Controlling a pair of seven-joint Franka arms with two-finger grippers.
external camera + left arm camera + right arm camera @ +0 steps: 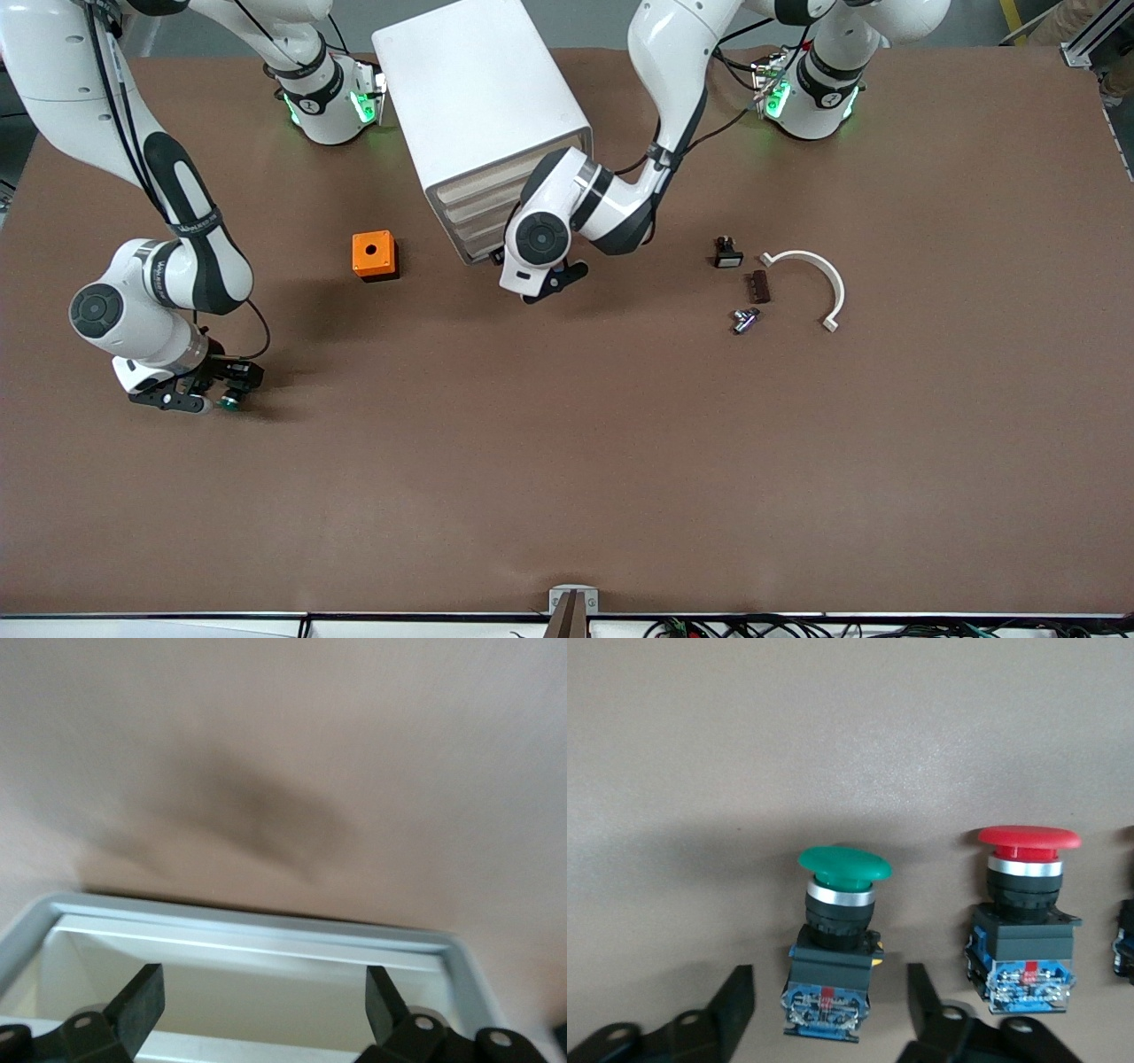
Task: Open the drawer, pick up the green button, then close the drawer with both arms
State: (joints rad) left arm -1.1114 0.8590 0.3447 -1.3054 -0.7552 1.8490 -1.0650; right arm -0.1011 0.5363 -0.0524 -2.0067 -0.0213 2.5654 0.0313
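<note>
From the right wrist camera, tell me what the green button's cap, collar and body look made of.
Green button: the cap looks like smooth, matte moulded plastic in an even colour. The collar under it has a bright silvery sheen, so metal or plated plastic. The black-and-blue body looks like hard plastic, blocky with crisp edges.

Open left hand (266,1010) over white drawer (248,926) rim.

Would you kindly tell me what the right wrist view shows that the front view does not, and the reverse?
Only the right wrist view: a red-capped button beside the green button, which stands between the open right gripper's fingers, untouched. Only the front view: the drawer cabinet, the orange box and the open left gripper at the cabinet's front. Both: the green button, the right gripper and the brown table.
</note>
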